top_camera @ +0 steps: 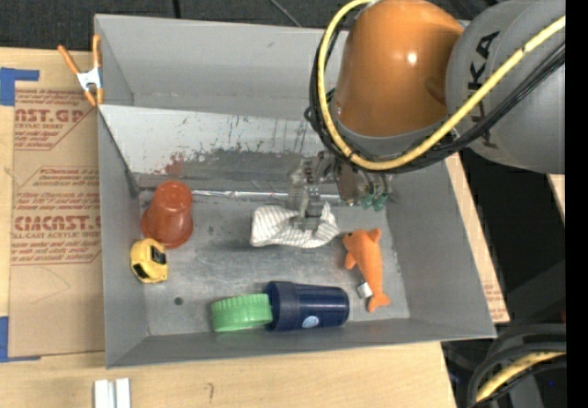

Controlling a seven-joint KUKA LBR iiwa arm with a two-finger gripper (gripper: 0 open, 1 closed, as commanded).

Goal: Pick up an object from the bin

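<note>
Camera view, gripper [312, 209] nrly closed, pinching white crumpled cloth [283, 231], bin [118, 241] ctr.

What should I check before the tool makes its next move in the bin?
1. Tool placed over the white cloth in the middle of the bin: ok.
2. Cloth actually held by the tool: cannot tell.
3. Orange toy fish apart from the cloth's edge: cannot tell, it lies close beside it.
4. Blue bottle with green cap lying apart from the cloth, by the near wall: ok.
5. Orange cup and yellow tape measure well away, at the view's left: ok.
</note>
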